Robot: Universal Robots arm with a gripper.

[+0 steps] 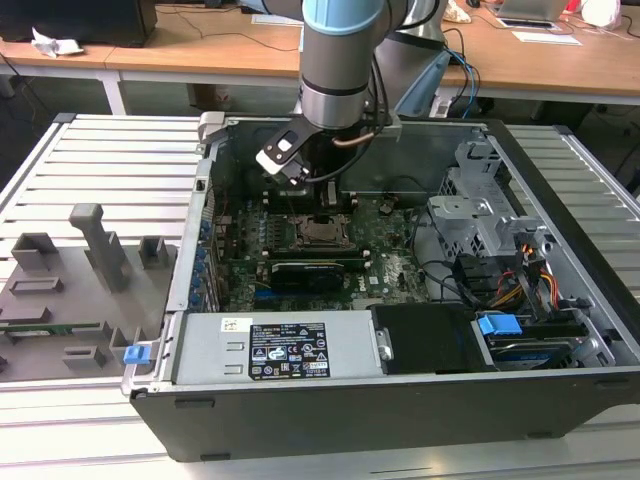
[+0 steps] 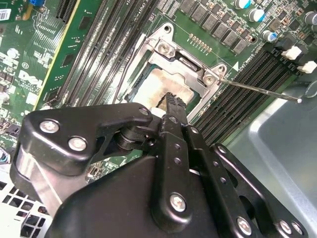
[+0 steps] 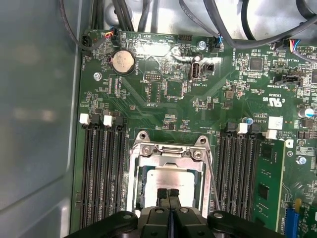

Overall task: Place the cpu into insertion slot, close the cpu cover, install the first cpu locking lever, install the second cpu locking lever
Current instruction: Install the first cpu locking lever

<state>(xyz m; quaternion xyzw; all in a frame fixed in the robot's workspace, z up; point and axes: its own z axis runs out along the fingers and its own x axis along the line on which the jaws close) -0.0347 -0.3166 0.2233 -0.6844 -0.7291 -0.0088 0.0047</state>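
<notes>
While the slatted table (image 1: 110, 160) carries the open computer case (image 1: 400, 400), the arm (image 1: 340, 60) reaches straight down into the case at its far side, and its wrist blocks the back part of the motherboard (image 1: 390, 240) in the exterior view. The insertion slot (image 1: 322, 232) sits mid-board just below the wrist, and its parts are too small to separate there. Long black memory slots (image 3: 101, 168) flank the socket on both sides. The gripper (image 3: 169, 194) hangs directly over the socket in the first wrist view, with its two fingertips pressed together and nothing between them. Its black body cuts off the near half of the socket, and whether the tips touch the metal below cannot be told. The cpu cover (image 3: 171, 151) lies down over the socket, hinge bar and two screws exposed. The cpu (image 3: 171, 177) is seated in the slot, with its silver-tan top showing through the cover's window and partly hidden by the fingertips. A thin wire locking lever (image 2: 260, 90) juts from the cover's corner across the memory slots in the second wrist view. Whether it is hooked cannot be made out.
</notes>
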